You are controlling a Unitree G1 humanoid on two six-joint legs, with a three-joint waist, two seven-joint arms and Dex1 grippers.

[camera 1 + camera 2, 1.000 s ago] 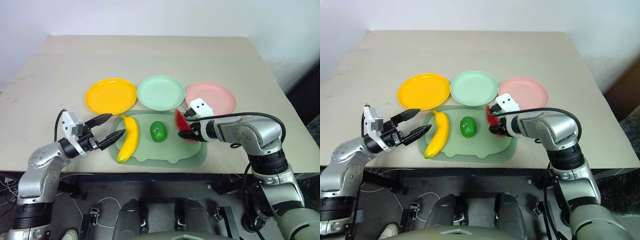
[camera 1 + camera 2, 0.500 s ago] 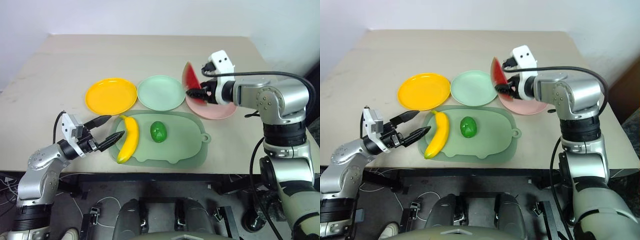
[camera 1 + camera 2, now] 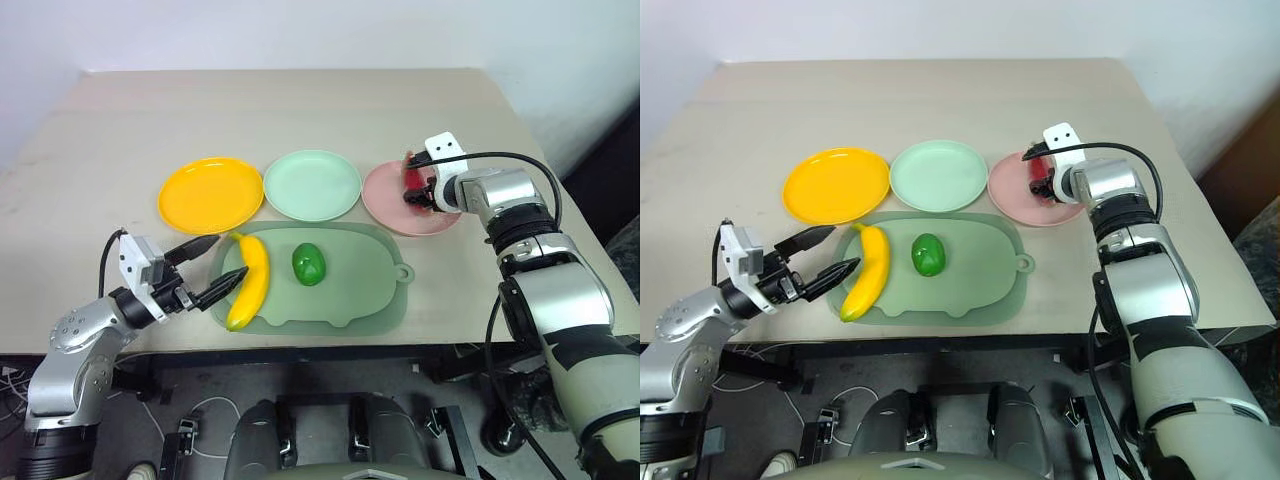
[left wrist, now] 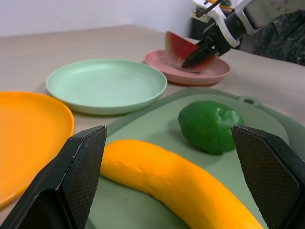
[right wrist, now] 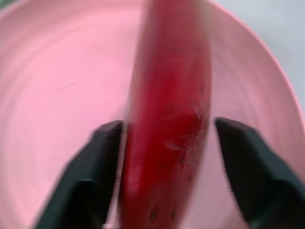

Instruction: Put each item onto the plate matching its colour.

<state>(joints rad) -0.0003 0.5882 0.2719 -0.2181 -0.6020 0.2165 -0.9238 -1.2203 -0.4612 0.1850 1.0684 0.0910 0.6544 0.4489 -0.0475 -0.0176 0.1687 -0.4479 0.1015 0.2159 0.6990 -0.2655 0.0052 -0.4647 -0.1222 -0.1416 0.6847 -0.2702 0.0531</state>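
Step in hand: setting the red item down. My right end effector [image 5: 164, 157] sits over the pink plate [image 3: 385, 195] with the watermelon wedge [image 5: 167, 124] standing on edge between its fingers [image 5: 83, 191]. The right wrist view shows a narrow gap on each side of the wedge, so I read the fingers as parted and the wedge as released onto the plate, though I cannot tell for sure that contact has ended.

Left end effector [image 3: 210, 267]: fingers spread apart, holding nothing, level at the near left edge of the green tray [image 3: 350, 295], tips by the far half of the banana [image 3: 247, 281].

Remaining stock: banana and green pepper [image 3: 309, 263], both lying on the tray. The orange-yellow plate [image 3: 210, 193] and the mint green plate [image 3: 312, 184] carry nothing, and stand just beyond the tray on the surface [image 3: 120, 130].

Next move, my judgement: draw the right arm back without tipping the wedge off the plate, then close the left fingers on the banana and carry it to the orange-yellow plate.

View differences: the head views give the whole layout but leave the wedge a small red patch. The left wrist view shows it upright on the pink plate with the black fingers at its side.
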